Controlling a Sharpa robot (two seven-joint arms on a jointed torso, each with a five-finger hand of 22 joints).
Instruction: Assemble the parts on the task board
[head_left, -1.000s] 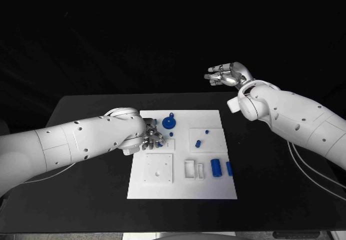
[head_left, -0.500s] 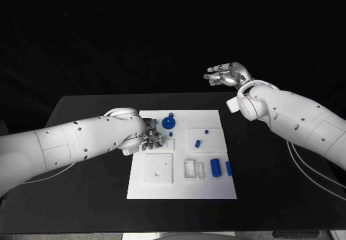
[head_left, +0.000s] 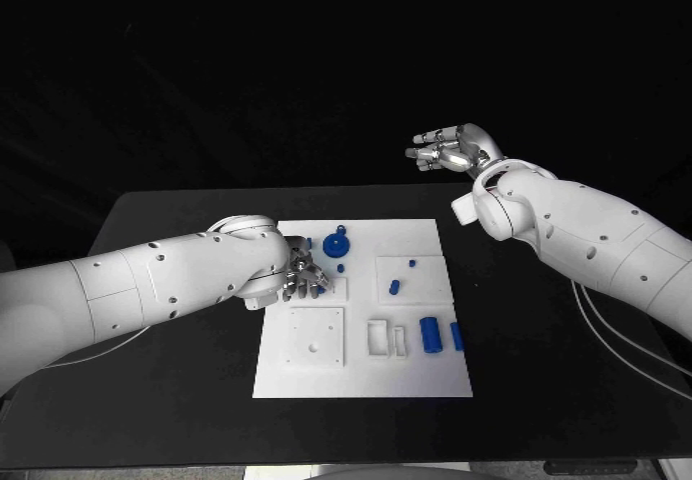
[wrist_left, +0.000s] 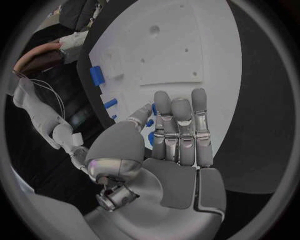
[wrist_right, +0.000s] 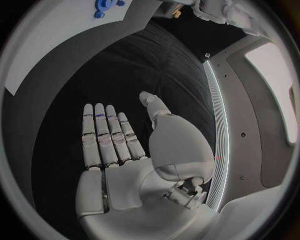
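Observation:
The white task board (head_left: 361, 378) lies in the middle of the black table. On it are a blue round part (head_left: 338, 245), several small blue pegs (head_left: 395, 287), and a blue cylinder (head_left: 430, 335) beside a blue bar (head_left: 459, 337). My left hand (head_left: 300, 276) hovers over the board's left side, just left of the round part. Its fingers (wrist_left: 180, 125) are curled and the palm is bare above the board (wrist_left: 181, 45), with a blue part (wrist_left: 95, 76) beyond. My right hand (head_left: 454, 150) is raised in the air past the table's far edge. It is half open and empty (wrist_right: 119, 140).
The board has a square recessed plate (head_left: 317, 335) at its near left and rectangular slots (head_left: 387, 338) beside it. Black table (head_left: 159, 400) surrounds the board on all sides. The round blue part (wrist_right: 103, 7) on the board shows far from my right hand.

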